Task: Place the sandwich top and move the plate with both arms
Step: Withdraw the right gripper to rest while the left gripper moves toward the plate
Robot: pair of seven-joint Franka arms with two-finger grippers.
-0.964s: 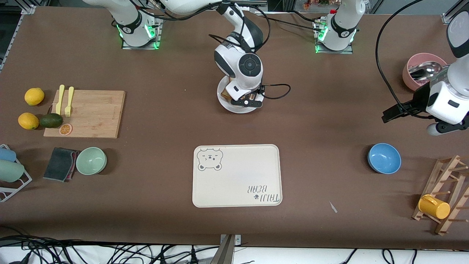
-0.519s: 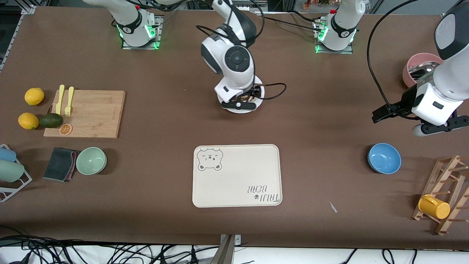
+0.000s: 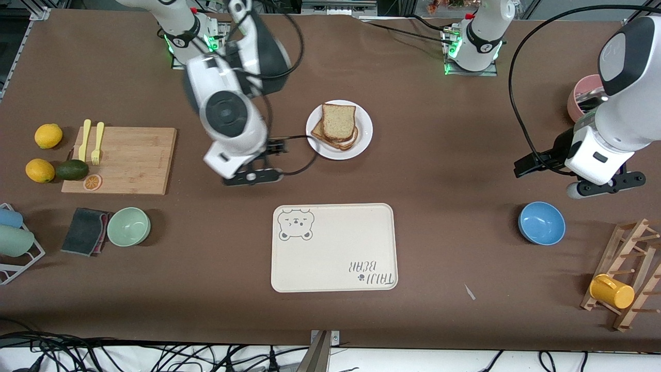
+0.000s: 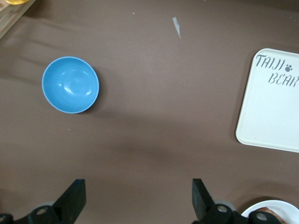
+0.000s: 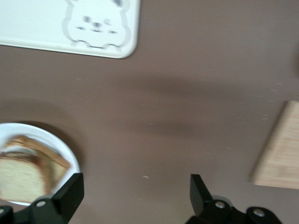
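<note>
On the white plate (image 3: 364, 129), up toward the robots' bases around mid-table, we've got the sandwich top (image 3: 339, 121) sitting on the darker slices below it, so the stack looks finished. We can see the same plate (image 5: 70, 154) and bread (image 5: 21, 175) in the right wrist view, a bit blurry

The right gripper (image 3: 251, 176) is up in the air over bare table between the wooden cutting board (image 3: 129, 160) and the plate, its fingers (image 5: 70, 191) spread wide with nothing between them. It's off the plate entirely

The left gripper (image 3: 601, 187) hangs over the table toward the left arm's end, above the spot just farther from the front camera than the blue bowl (image 3: 541, 222). Its fingers (image 4: 74, 198) are spread apart too, empty, and its wrist view looks down on the blue bowl (image 4: 70, 84) and a corner of the bear tray (image 4: 268, 112)

The beige bear tray (image 3: 333, 248) lies nearer the front camera than the plate, well apart from it, and nothing's on it. A pink bowl (image 3: 581, 98) sits by the left arm, partly hidden
</note>
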